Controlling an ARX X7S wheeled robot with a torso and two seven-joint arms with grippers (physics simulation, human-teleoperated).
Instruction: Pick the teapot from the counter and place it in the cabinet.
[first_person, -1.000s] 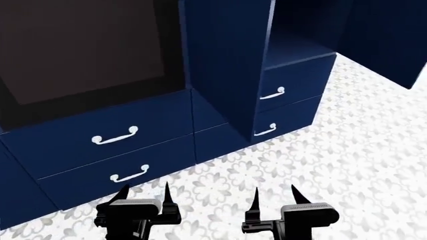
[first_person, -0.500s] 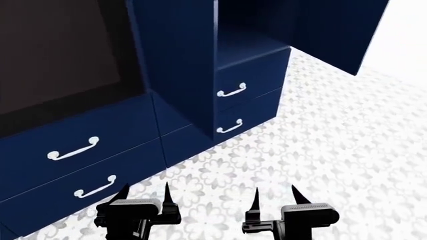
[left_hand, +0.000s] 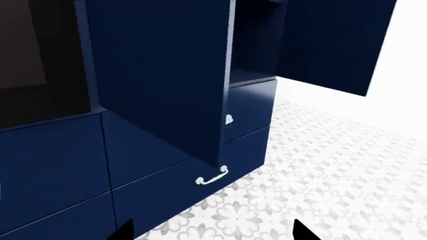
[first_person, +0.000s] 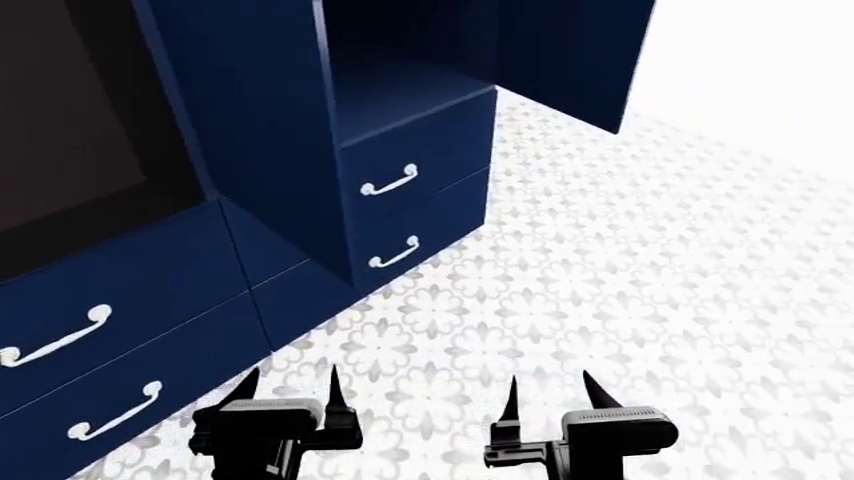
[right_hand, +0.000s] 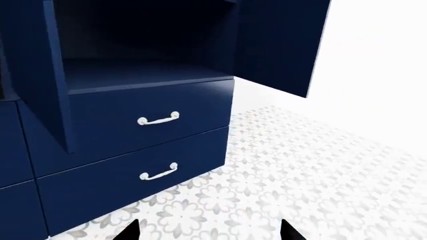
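Before open cabinet (first_person: 400, 90): 2 empty tools

Head camera looking forward and down from high over patterned floor (first_person: 601, 280), cabinet (first_person: 400, 90) lying far left. Left wrist camera sitting low, facing cabinet's open door edge (left_hand: 223, 90) at close range. Right wrist camera sitting low, facing open shelf (right_hand: 140, 72) above two drawers (right_hand: 153, 122). All three sharing those drawers and floor.
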